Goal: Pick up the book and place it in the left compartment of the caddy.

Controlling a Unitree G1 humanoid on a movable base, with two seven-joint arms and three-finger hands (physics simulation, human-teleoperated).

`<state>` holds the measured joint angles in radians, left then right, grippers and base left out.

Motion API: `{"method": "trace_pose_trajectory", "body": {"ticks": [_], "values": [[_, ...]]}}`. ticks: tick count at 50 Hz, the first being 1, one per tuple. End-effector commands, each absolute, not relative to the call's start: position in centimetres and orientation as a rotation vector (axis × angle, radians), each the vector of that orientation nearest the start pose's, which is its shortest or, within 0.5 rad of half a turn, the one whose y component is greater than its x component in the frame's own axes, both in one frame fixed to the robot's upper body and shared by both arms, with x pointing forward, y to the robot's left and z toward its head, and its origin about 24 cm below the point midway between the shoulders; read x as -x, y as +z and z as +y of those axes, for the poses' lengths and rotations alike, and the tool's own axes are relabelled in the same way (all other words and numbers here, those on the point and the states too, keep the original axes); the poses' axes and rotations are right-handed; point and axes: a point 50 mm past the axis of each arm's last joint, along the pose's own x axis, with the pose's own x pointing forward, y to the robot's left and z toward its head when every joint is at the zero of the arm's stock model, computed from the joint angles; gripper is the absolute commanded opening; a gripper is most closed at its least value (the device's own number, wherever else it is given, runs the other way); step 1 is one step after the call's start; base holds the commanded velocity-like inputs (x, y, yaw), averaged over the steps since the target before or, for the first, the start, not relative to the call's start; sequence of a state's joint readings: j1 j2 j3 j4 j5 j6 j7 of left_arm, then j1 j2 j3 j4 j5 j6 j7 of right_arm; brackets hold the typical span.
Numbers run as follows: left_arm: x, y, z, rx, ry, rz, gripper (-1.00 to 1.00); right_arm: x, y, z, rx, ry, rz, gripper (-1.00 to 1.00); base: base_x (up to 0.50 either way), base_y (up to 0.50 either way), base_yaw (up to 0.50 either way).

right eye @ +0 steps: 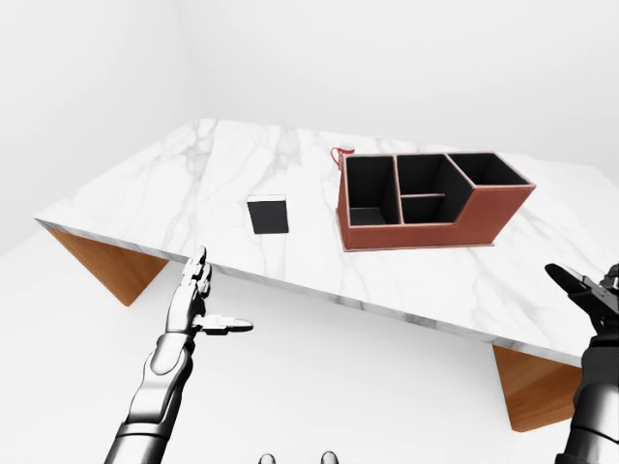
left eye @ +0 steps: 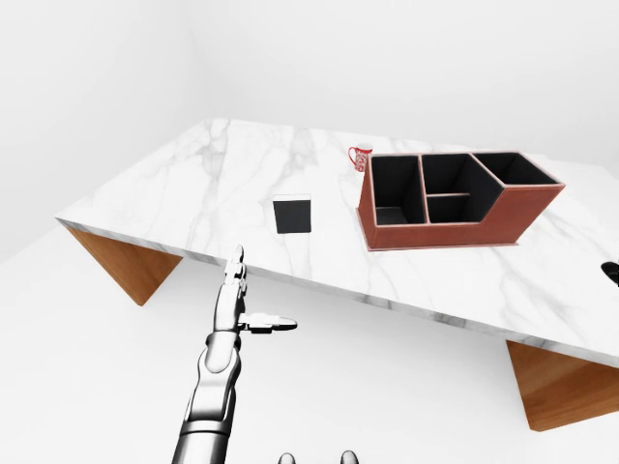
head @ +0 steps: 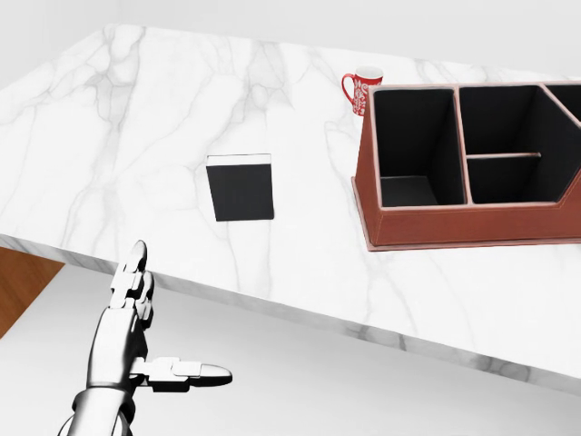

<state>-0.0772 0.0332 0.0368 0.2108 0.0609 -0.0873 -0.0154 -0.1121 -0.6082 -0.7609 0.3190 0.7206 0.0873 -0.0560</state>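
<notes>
A small black book (head: pixel 241 186) stands upright on the white marble table (head: pixel 118 136). To its right stands a red-brown caddy (head: pixel 472 163) with black compartments; its left compartment (head: pixel 408 145) holds nothing. My left hand (head: pixel 150 336) is open, fingers straight and thumb out, below the table's near edge and lower left of the book, apart from it. My right hand (right eye: pixel 590 295) is open at the right edge of the right-eye view, low beside the table, far from the book.
A red and white mug (head: pixel 363 91) stands just above the caddy's left corner. The table rests on wooden supports (left eye: pixel 131 266) at the left and right (left eye: pixel 561 387). White floor lies below the table's near edge.
</notes>
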Motion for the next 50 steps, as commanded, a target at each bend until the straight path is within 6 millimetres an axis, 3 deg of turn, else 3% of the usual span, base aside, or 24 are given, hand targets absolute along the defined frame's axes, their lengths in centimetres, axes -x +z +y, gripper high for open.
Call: {"method": "trace_pose_trajectory", "body": {"ticks": [1, 32, 50], "values": [[-26.6, 2.0, 15.9, -0.091, -0.004, 0.050, 1.00, -19.9, 12.3, -42.5, -0.301, -0.780, -0.225, 1.00, 0.00, 0.00, 0.00], [-26.5, 2.5, 15.9, -0.069, -0.008, 0.050, 1.00, -19.6, 12.3, -42.8, -0.317, -0.762, -0.236, 1.00, 0.00, 0.00, 0.00], [-27.2, 1.1, 16.3, -0.082, -0.010, 0.097, 1.00, -19.6, 12.6, -42.4, -0.310, -0.739, -0.254, 1.00, 0.00, 0.00, 0.00]]}}
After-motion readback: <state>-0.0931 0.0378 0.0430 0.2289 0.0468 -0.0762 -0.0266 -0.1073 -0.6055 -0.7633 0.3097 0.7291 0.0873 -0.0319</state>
